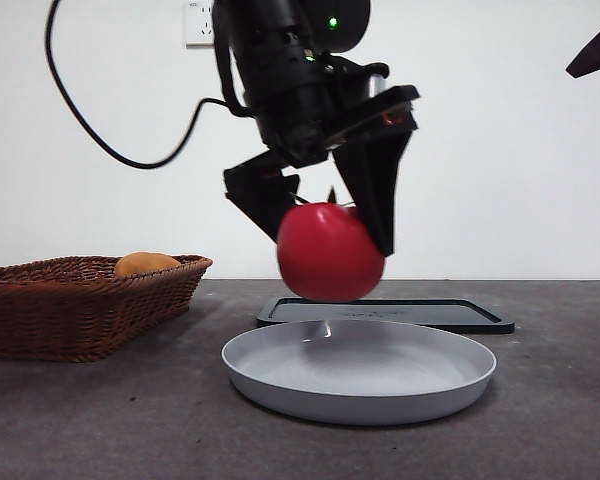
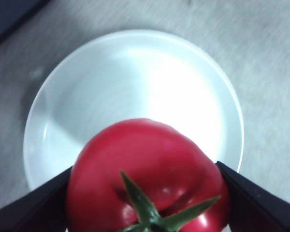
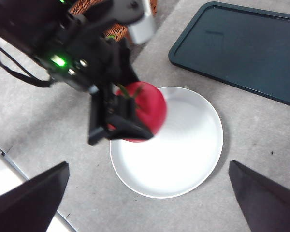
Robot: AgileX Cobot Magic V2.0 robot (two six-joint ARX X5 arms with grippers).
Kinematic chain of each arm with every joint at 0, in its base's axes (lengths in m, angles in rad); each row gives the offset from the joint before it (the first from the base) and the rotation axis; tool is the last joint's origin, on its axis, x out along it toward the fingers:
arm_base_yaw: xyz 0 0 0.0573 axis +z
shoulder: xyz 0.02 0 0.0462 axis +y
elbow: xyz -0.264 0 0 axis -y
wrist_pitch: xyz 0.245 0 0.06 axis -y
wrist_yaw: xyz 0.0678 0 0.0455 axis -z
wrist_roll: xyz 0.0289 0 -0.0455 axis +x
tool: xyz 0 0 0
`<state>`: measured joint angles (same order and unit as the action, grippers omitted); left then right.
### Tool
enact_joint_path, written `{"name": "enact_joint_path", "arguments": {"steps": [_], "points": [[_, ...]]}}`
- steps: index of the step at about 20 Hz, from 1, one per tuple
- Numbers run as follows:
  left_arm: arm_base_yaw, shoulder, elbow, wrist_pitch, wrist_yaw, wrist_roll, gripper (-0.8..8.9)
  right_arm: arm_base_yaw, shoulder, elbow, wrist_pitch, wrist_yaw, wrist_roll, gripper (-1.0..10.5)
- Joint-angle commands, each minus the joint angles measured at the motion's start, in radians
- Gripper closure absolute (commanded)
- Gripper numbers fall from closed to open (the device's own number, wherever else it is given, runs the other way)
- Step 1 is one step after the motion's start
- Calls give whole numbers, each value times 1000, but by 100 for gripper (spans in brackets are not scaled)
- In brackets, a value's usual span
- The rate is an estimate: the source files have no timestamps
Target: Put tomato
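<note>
Holding the tomato (image 1: pixel 330 252) in the air, the left gripper (image 1: pixel 325 215) has its two jaws closed against the fruit's sides, stem and calyx up toward the wrist. The tomato hangs clear above the white plate (image 1: pixel 360 395), not touching it; from the left wrist view it sits over the plate's near rim (image 2: pixel 38 145) rather than over its centre. The right wrist view shows the same offset, fruit (image 3: pixel 140 116) overlapping one side of the plate (image 3: pixel 183 164).

The plate lies toward the front edge of the bench, about mid-way along it. A dark tray (image 1: pixel 385 312) lies just behind it, toward the back edge. A wicker basket (image 1: pixel 80 305) with an orange-yellow fruit (image 1: pixel 145 263) stands at the left edge as the front view shows it.

The right gripper (image 3: pixel 145 208) waits high above, jaws spread wide, holding nothing.

Judgement: step in hand is the lowering and release. To do it well:
- shift the tomato toward the plate's centre before descending, as a round fruit set near the rim may roll out;
- lower until the fruit nearly rests on the plate floor, then open;
- open slowly, lift straight up, so the jaws do not drag it.
</note>
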<state>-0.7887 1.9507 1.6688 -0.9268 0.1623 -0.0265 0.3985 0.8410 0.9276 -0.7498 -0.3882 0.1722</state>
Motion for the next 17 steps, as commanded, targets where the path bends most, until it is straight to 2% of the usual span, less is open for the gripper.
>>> {"name": "enact_joint_path", "arguments": {"steps": [1,9,17], "points": [[-17,39,19,40,3,8,483,5,7,16,11,3,7,398],[-23,144,19,71,2,12,483,5,7,16,13,4,6,398],[-23,151,19,83,2,19,471,5,7,16,13,4,-1,398]]}}
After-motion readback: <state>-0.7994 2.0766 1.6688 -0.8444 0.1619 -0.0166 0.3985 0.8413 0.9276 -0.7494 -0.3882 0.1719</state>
